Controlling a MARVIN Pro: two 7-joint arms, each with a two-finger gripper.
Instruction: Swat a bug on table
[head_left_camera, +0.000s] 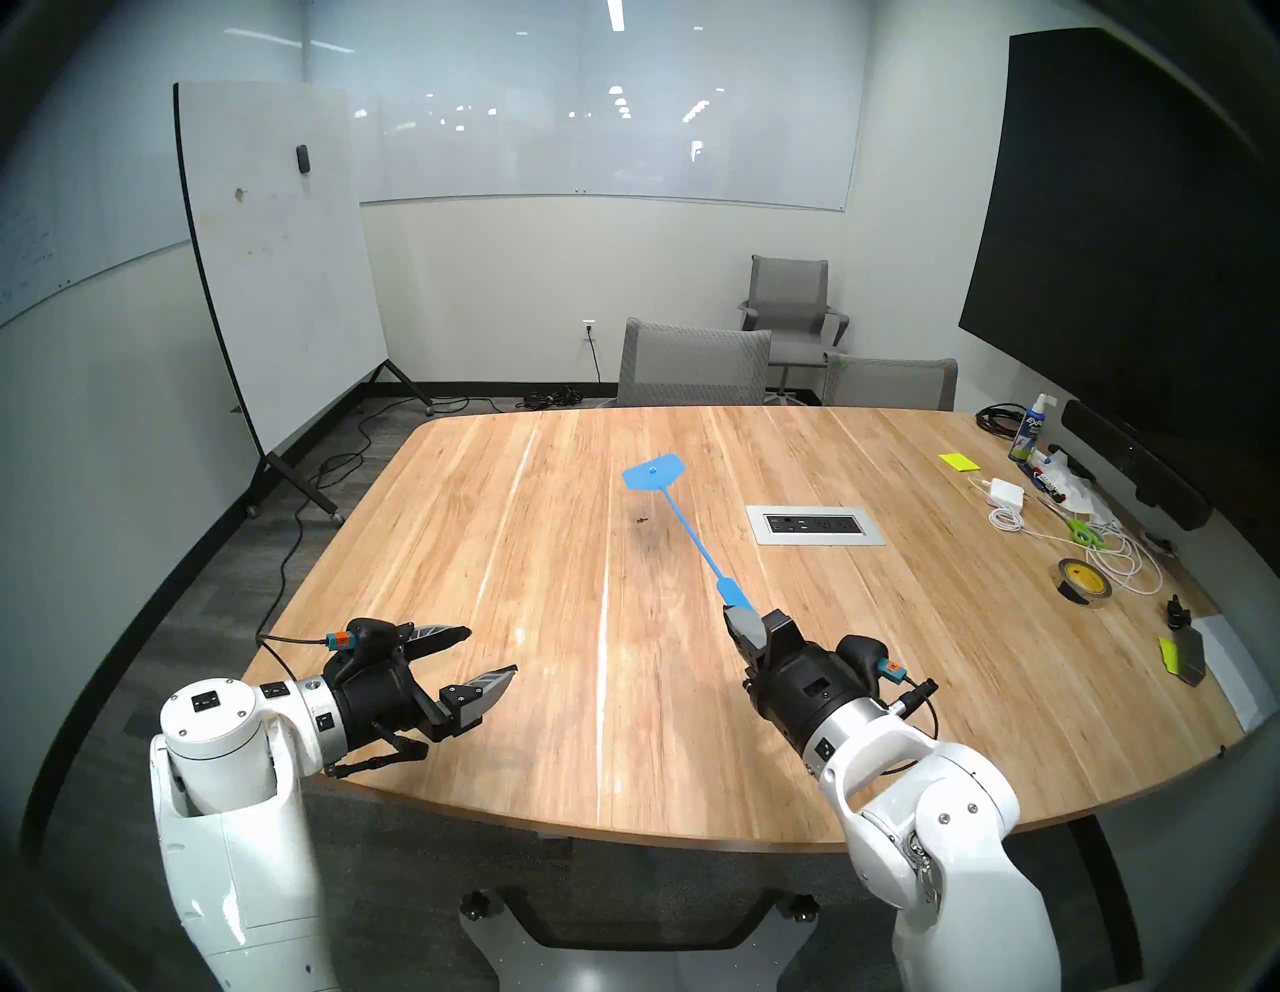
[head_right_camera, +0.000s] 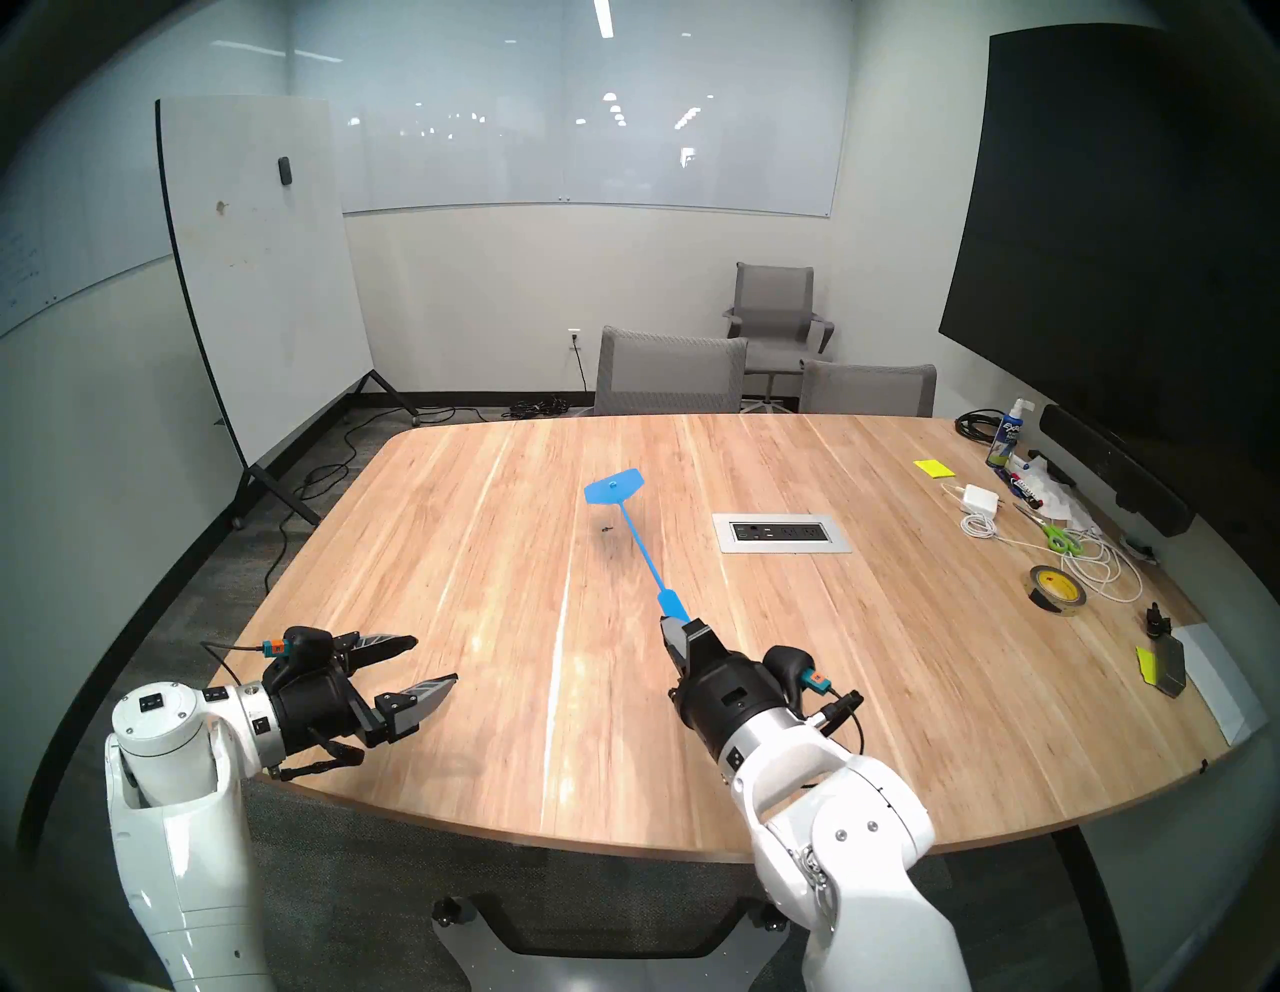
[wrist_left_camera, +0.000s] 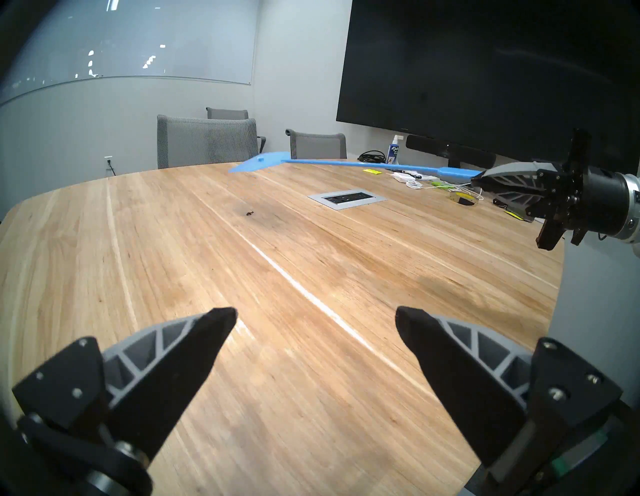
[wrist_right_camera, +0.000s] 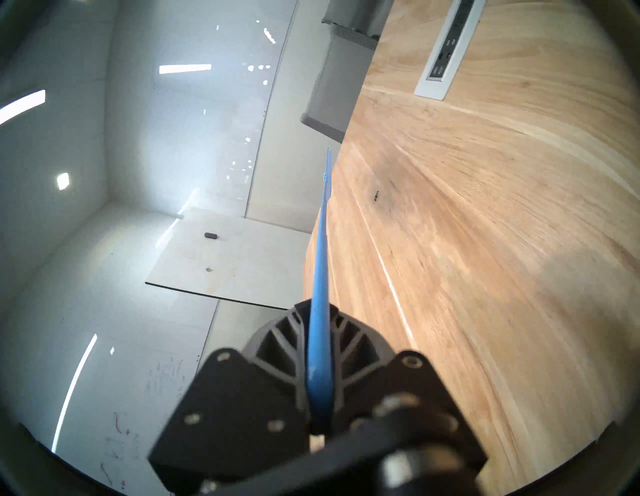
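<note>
blue swatter (head_left_camera: 682, 526) — light, thin, springy plastic; right end effector (head_left_camera: 742, 627) clamps its handle end. bug (head_left_camera: 642, 519) on bench (head_left_camera: 485, 554), ahead, under the raised head. left end effector (head_left_camera: 488, 654) agape, empty.

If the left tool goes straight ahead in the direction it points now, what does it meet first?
Most likely the bare table itself: the open left tool points slightly downward across empty wood. The bug lies farther ahead and a little aside; depth is unclear, so this is an estimate.
</note>
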